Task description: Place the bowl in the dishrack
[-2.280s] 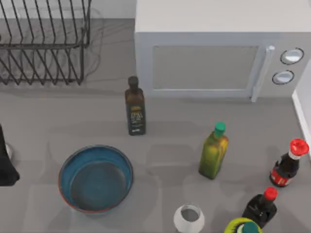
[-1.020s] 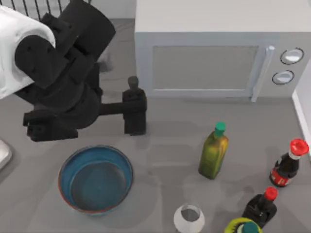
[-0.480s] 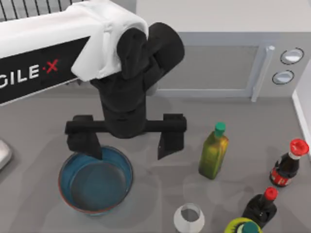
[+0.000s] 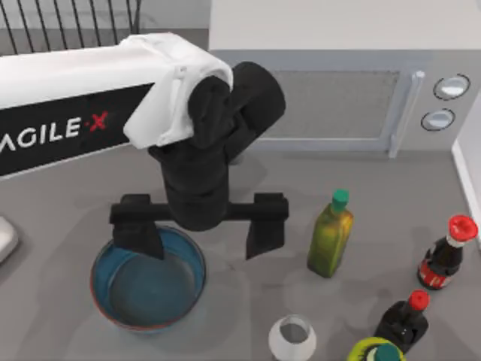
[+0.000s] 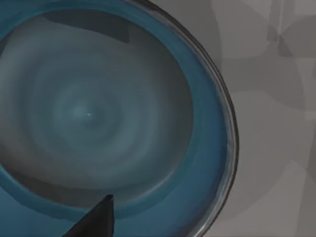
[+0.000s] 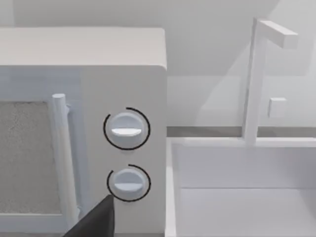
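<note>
The dishrack point(image 4: 68, 22) stands at the far left corner of the counter point(image 4: 45, 226), and its black wire bars are partly covered by the left arm. This arm, white with a black label, reaches in from the left side and bends down over the middle of the counter.

The left gripper point(image 4: 199, 226) hangs above the right rim of the bowl point(image 4: 148, 282), with its fingers spread wide apart. One finger point(image 4: 139, 233) is over the far part of the bowl, above its blue inside, and the other finger is over the bare counter just beside the bowl on its right. The fingers hold nothing. I cannot tell if the finger touches the bowl. The bowl sits upright on the counter at the near left, well apart from the dishrack. In the left wrist view the blue inside of the bowl point(image 5: 98, 113) is close under the camera, and a dark fingertip point(image 5: 96, 219) points into it.

Behind the arm stands a white microwave point(image 4: 338, 98) with two round knobs. To the right of the bowl there is a small white cup point(image 4: 292, 337) at the near edge, then a green bottle point(image 4: 329, 235), and further right two dark bottles with red caps point(image 4: 445, 254).

The right wrist view looks at the microwave knobs point(image 6: 126, 129) and a white sink point(image 6: 242, 187) beside it, with one dark fingertip point(image 6: 98, 219) at the edge; whether the right gripper is wide or narrow I cannot tell.
</note>
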Robot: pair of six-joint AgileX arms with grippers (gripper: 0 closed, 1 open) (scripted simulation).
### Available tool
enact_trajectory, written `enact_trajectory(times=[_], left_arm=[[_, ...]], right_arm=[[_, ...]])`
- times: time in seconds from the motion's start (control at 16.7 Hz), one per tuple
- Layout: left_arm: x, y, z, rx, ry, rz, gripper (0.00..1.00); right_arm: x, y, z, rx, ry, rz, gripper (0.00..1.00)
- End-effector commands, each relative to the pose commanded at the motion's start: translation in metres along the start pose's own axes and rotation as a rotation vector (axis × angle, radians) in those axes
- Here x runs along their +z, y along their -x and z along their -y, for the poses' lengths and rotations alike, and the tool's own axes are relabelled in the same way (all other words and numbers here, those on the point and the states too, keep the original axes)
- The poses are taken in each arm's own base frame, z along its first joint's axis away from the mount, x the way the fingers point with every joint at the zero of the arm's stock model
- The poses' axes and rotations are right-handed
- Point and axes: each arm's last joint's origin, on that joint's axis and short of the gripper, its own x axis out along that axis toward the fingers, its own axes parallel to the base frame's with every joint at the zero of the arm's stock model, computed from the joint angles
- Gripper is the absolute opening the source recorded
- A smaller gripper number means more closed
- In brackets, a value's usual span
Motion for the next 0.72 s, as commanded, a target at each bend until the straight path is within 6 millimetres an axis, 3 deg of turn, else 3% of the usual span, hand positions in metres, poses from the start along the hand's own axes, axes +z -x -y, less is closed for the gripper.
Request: enact_trajectory(times=[0.36,0.66,0.72], left_arm=[[-0.002,-0.064,0.0,-0.004,0.0,0.004,1.0],[-0.002,-0.068,-0.001,-0.002,0.0,0.002,1.0],[-0.002,-0.068,-0.001,-0.002,0.0,0.002,0.92]], right_arm=[[0.0,0.0,0.0,0.0,0.0,0.0,1.0],[0.0,0.0,0.0,0.0,0.0,0.0,1.0],[0.0,0.0,0.0,0.0,0.0,0.0,1.0]])
